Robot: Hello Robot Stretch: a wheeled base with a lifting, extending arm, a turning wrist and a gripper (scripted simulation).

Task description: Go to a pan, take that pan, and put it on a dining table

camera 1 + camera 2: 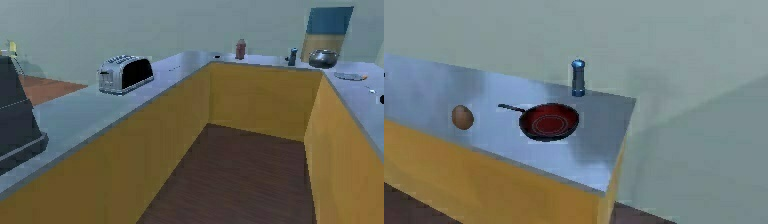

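Arm side view, nearest first: yellow-orange cabinet front, then the flat grey top of the bench (596, 148), smooth with a dull sheen. The pan (550, 123) sits flat on it toward the bench's end at the view's right. It is round and dark-rimmed with a reddish inside, and its thin dark handle points to the view's left. A brown egg-shaped thing (462, 117) lies left of the handle tip, apart from it. Farther back a blue-grey cylinder (578, 77) stands upright near the far edge, apart from the pan. A pale wall lies behind.

Gripper: I cannot tell its state.

Forward view: a dark boxy appliance (15, 112) stands closest, at the left edge on the grey top. Dark brown plank floor (240, 170) runs between the yellow cabinet fronts, which wrap round three sides. A shiny metal toaster (126, 73) sits farther along the left run. On the far run stand a reddish bottle (241, 47), a small dark upright thing (292, 56) and a rounded metal bowl (322, 58). A flat pale dish (351, 75) lies on the right run. A blue panel (330, 22) hangs on the far wall.
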